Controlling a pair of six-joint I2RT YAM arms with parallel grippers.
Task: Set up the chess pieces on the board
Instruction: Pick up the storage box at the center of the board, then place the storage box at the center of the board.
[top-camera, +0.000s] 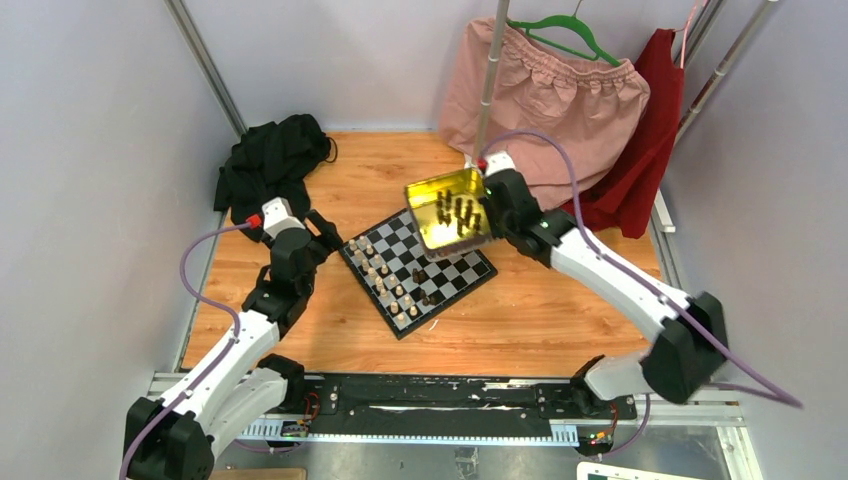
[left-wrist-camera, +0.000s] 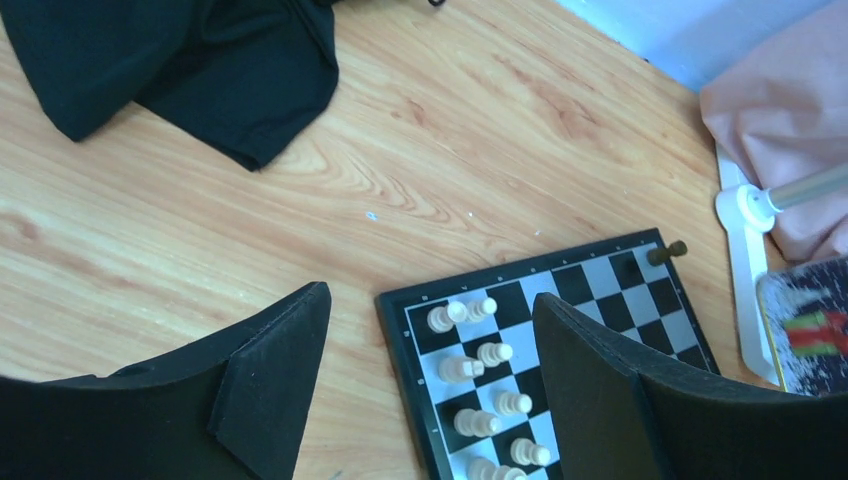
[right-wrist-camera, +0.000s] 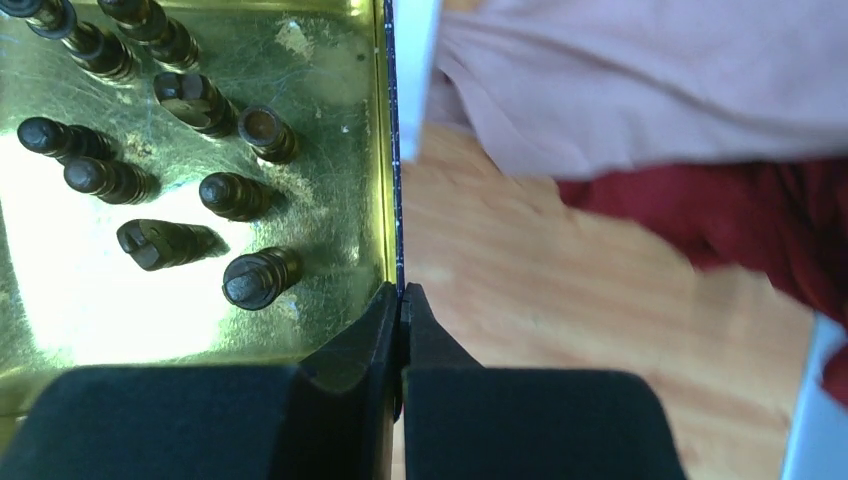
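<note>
Inside shiny tin (right-wrist-camera: 330, 250), ribbed chessmen (right-wrist-camera: 235, 193)

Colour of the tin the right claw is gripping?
Shiny yellow-gold tin; shows best in the right wrist view.

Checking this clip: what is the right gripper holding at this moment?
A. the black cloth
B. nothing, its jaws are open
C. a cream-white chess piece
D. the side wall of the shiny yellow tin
D: in the right wrist view the right gripper is pinched shut on the thin side wall of the yellow tin, with dark chess pieces inside it.
</note>
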